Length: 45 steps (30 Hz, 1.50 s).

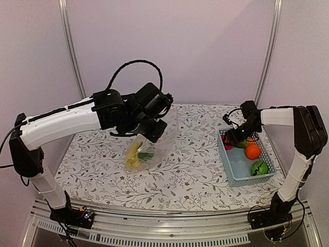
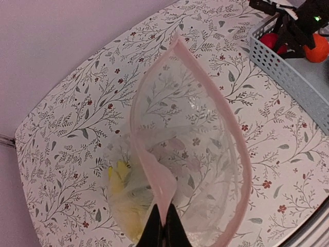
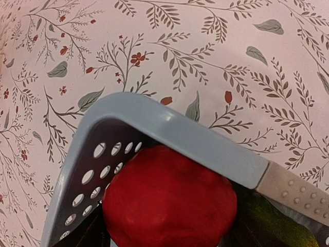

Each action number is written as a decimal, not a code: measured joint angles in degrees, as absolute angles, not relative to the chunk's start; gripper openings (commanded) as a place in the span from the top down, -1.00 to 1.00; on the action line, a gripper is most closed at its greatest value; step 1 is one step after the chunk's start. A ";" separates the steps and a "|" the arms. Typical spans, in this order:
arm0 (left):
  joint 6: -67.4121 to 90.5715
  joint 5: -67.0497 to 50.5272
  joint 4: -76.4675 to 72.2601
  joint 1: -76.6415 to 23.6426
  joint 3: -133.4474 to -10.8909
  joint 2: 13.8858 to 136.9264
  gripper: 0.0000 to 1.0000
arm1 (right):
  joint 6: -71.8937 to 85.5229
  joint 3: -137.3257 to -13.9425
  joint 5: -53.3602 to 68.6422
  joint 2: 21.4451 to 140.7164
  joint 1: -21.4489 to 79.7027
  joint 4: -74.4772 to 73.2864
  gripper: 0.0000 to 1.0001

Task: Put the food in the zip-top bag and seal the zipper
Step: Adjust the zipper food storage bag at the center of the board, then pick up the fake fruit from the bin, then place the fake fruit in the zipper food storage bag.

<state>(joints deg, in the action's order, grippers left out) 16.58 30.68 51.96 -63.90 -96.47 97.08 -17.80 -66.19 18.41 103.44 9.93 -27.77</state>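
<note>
Over the left-centre of the flowered table (image 1: 195, 172), a clear crinkly zip-top bag (image 1: 154, 148), lifted by its top edge and sagging down to the tabletop, mouth gaping in a wide teardrop in the left wrist view. Around that mouth, the pale pink zipper (image 2: 234, 139), unsealed all the way round. Down in the bottom, yellow bananas (image 1: 133, 154) with a dark green piece (image 1: 146, 155) just beside them. Pinched on the zipper at the near corner, the left gripper (image 2: 164, 226), dark fingers pressed together with only the strip between. Further right, well apart from the bag, a light blue lattice basket (image 1: 232, 174), with a red apple (image 3: 169, 200) in its far left corner, a green-orange mango (image 1: 242, 144) next to it, then an orange (image 1: 252, 151) and a striped green ball (image 1: 259, 168) toward the near end. Lowered into that far corner, the right gripper (image 1: 230, 138), the apple filling its wrist view just ahead (one dotted pale finger (image 3: 293, 193) close beside the fruit, at the basket rim); clamped on the apple.
</note>
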 measured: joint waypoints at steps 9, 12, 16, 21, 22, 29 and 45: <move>16.82 30.35 50.17 -64.20 -94.78 97.06 1.00 | -18.35 -64.12 16.84 98.13 9.80 -27.38 -0.05; 16.97 30.35 49.98 -64.27 -94.76 97.06 1.00 | -18.96 -63.99 16.40 95.13 9.78 -27.38 -0.05; 17.17 30.37 49.93 -64.38 -94.76 96.99 1.00 | -19.51 -64.34 16.86 90.28 9.78 -28.45 -0.04; 17.19 30.30 49.34 -64.88 -94.76 96.57 1.00 | -20.73 -69.23 21.89 83.42 10.15 -34.15 -0.04; 17.19 30.28 49.08 -64.99 -94.76 96.36 1.00 | -20.82 -71.00 23.42 82.13 10.50 -35.29 -0.05; 17.19 30.44 45.17 -65.47 -92.68 93.82 1.00 | -20.43 -81.93 30.81 76.47 17.45 -38.24 -0.10; 17.65 30.33 40.47 -65.89 -90.06 93.27 1.00 | -17.91 -92.99 42.83 81.10 28.27 -39.83 -0.12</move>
<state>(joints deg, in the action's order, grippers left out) 17.65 30.33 40.47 -65.89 -90.06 93.27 -17.91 -92.99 42.83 81.10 28.27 -39.83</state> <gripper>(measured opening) 0.005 0.690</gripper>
